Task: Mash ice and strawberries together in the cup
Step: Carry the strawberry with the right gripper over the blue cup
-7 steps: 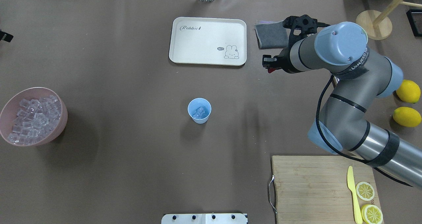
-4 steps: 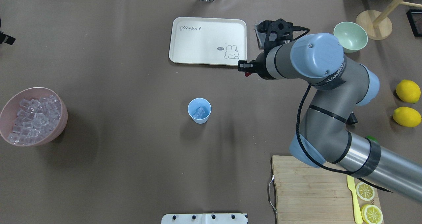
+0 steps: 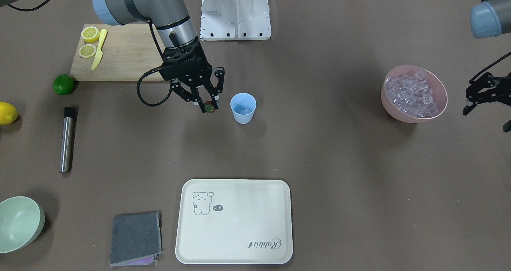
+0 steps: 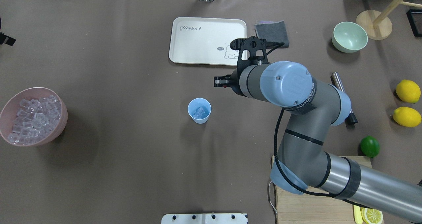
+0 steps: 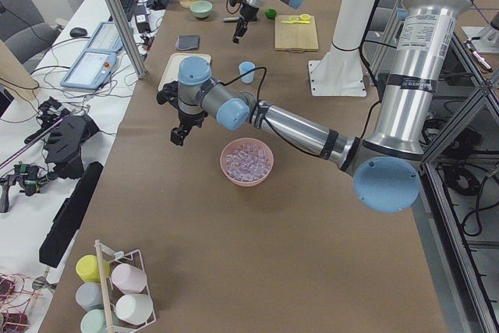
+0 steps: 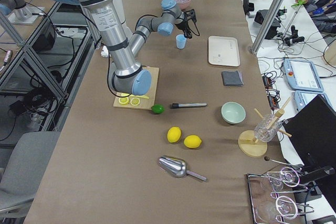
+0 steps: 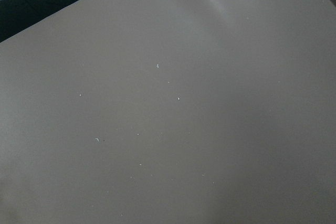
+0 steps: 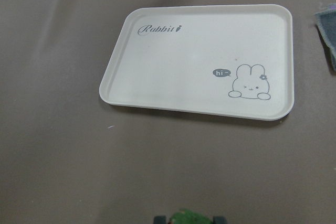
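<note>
The light-blue cup [image 4: 199, 110] stands upright mid-table with a few pieces of ice [image 4: 199, 112] in it. My right gripper [image 3: 207, 105] hangs above the table just beside the cup [image 3: 243, 108], on the cutting-board side. It is shut on the small red strawberry [image 3: 210, 109]. The strawberry's green top [image 8: 188, 217] shows at the bottom edge of the right wrist view. My left gripper [image 3: 485, 99] hovers open and empty past the pink bowl [image 3: 414, 93] heaped with ice cubes. The left wrist view shows only bare table.
A cream rabbit tray [image 4: 207, 41], a grey cloth [image 4: 272, 32] and a pale green bowl [image 4: 349, 36] lie along the far side. A metal muddler [image 3: 67, 139], a lime [image 4: 369, 146], two lemons [image 4: 408, 91] and a cutting board [image 3: 119, 51] sit on my right.
My right arm has swung left and back toward the cup, carrying the strawberry. The green bowl, muddler and lime have come out from under it. The left arm has stayed put.
</note>
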